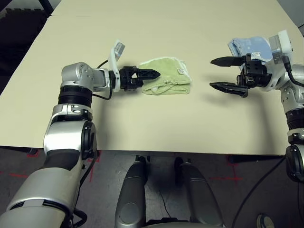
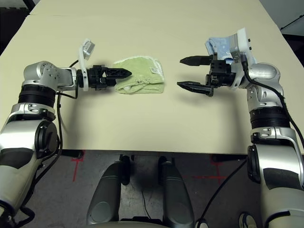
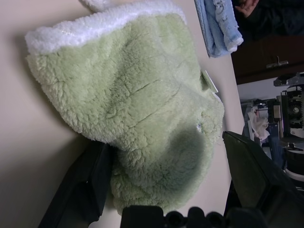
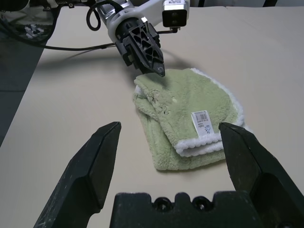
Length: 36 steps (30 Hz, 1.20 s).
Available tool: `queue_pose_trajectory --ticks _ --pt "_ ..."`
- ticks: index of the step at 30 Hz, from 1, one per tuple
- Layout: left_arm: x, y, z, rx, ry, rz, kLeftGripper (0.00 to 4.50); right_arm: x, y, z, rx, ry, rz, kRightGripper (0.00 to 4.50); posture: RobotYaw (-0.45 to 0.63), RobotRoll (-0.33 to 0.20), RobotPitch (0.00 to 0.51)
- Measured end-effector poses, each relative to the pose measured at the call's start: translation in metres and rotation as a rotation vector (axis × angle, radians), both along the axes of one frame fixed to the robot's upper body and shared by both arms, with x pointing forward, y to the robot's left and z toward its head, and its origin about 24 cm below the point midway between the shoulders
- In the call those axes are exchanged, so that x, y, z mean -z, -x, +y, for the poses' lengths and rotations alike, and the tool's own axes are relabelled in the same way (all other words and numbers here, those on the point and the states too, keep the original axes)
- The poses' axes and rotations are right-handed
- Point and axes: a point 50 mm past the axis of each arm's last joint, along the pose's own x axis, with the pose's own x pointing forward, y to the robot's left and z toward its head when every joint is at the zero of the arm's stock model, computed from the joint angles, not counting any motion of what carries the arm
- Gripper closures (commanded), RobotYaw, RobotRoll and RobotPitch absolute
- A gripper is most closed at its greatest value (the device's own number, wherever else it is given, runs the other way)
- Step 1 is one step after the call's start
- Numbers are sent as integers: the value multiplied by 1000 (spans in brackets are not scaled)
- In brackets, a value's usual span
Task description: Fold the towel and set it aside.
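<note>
The towel (image 1: 166, 78) lies folded in a small light green bundle at the table's middle, with white stitched edging and a white label (image 4: 201, 121) facing up. My left gripper (image 1: 156, 74) is at the bundle's left end, open. In the left wrist view its fingers (image 3: 80, 190) stand wide apart on either side of the green cloth (image 3: 142, 109). My right gripper (image 1: 211, 72) hovers open a short way to the right of the towel, pointing at it and touching nothing.
A smaller light blue folded towel (image 1: 249, 46) sits behind my right wrist at the table's back right. The beige table (image 1: 156, 123) is bare in front of the green bundle up to its near edge. A person's hand (image 3: 247, 7) shows beyond the table.
</note>
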Motion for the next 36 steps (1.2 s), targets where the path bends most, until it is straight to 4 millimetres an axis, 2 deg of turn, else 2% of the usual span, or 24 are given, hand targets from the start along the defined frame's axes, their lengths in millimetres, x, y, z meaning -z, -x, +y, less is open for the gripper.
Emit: queue_pose_trajectory --ticks 7,9,13,20,32,36 --pt "0 -3 2 -33 20 -6 0 1 0 0 5 -1 0 18 7 0 288" --pt "-1 -4 4 -53 19 -20 366 1 0 0 6 -1 -2 0 7 0 288" --pt "-1 -6 7 -81 23 -29 1717 1 0 0 6 0 -8 0 7 0 288" --pt "-1 -4 8 -81 34 -12 4418 3 -1 -2 13 -3 -2 0 16 0 287" --pt "-2 -1 8 -64 62 16 4467 5 -1 -3 20 -3 -6 0 12 0 282" --pt "-10 -5 15 -128 122 -39 4467 6 -2 -4 28 -6 -5 0 13 0 281"
